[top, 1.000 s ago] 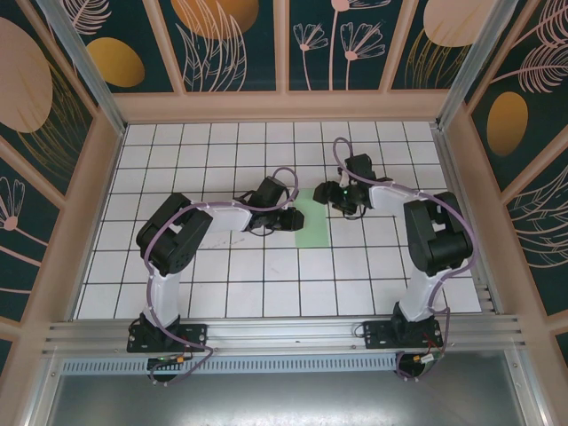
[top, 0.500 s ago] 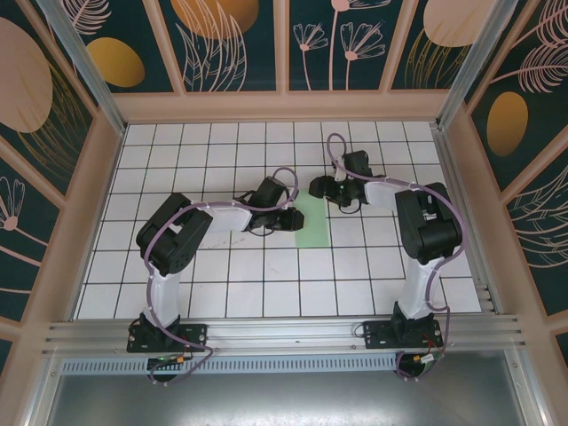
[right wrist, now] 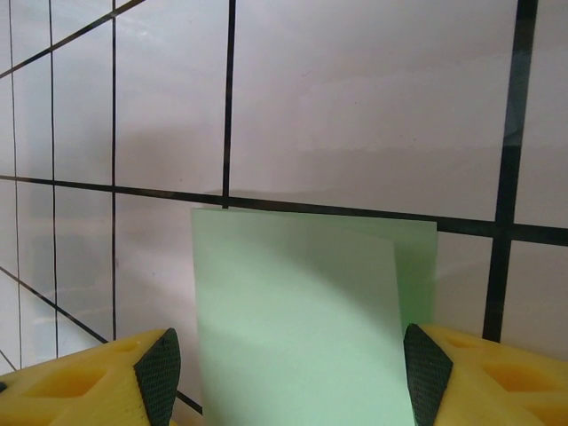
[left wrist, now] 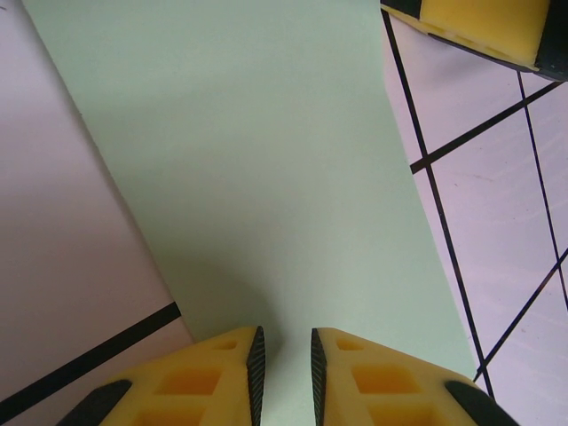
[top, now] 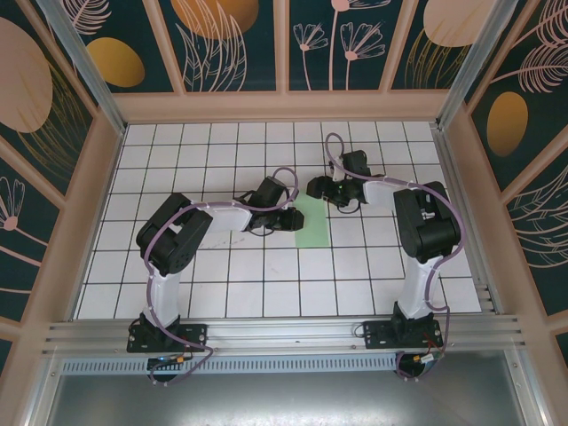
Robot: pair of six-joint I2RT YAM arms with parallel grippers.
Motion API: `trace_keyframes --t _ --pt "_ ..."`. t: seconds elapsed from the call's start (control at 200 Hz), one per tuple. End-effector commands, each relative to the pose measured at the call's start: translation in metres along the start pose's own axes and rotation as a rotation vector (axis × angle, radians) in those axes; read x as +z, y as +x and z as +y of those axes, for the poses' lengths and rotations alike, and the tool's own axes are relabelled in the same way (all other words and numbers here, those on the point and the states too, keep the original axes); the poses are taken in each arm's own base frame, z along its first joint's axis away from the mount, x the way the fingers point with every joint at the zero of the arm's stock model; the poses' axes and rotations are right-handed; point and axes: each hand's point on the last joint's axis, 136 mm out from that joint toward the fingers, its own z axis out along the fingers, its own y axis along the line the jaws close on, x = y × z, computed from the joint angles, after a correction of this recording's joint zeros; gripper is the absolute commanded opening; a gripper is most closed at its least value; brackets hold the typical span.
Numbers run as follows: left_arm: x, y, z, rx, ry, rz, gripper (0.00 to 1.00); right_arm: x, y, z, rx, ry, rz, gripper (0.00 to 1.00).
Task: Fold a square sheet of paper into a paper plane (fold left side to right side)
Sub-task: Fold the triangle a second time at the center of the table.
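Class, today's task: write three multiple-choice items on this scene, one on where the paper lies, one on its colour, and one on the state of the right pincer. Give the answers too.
1. Where on the tiled table does the sheet of paper lie?
A. In the far left corner
B. Near the middle, by the left pincer and right pincer
C. At the near edge

2. What colour is the sheet of paper?
A. White
B. Orange
C. Pale green

3. How does the right pincer stand?
A. Open
B. Shut on the paper
C. Shut on nothing

Answers:
1 B, the top view shows it mid-table with both pincers at it.
2 C, both wrist views show pale green.
3 A, its fingers stand wide apart at the paper's end.
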Motion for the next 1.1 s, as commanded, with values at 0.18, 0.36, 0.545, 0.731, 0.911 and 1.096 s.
trace_keyframes --t 0.18,0.36,0.545,0.731,0.911,1.096 --pt "0.002 0.005 0.012 0.002 -0.052 0.012 0.26 -0.018 0.013 0.013 -0.048 -0.029 0.015 0.68" --pt "-0.016 -0.012 -0.008 0.052 -0.008 -0.048 0.39 -0.015 0.015 0.008 -0.058 -0.011 0.027 0.64" --pt "-0.052 -0.033 -0.03 0.125 0.004 -0.149 0.49 -0.009 0.008 0.008 -0.065 -0.012 0.037 0.55" --pt "-0.093 -0.035 -0.045 0.237 0.004 -0.253 0.52 -0.012 0.007 0.015 -0.056 -0.029 0.047 0.34" --pt "-0.108 -0.005 -0.059 0.351 -0.014 -0.27 0.56 -0.019 0.007 0.021 -0.007 -0.036 0.08 0.12" --pt "-0.095 0.027 -0.085 0.436 -0.035 -0.23 0.59 -0.023 0.011 0.028 0.033 -0.059 0.113 0.02"
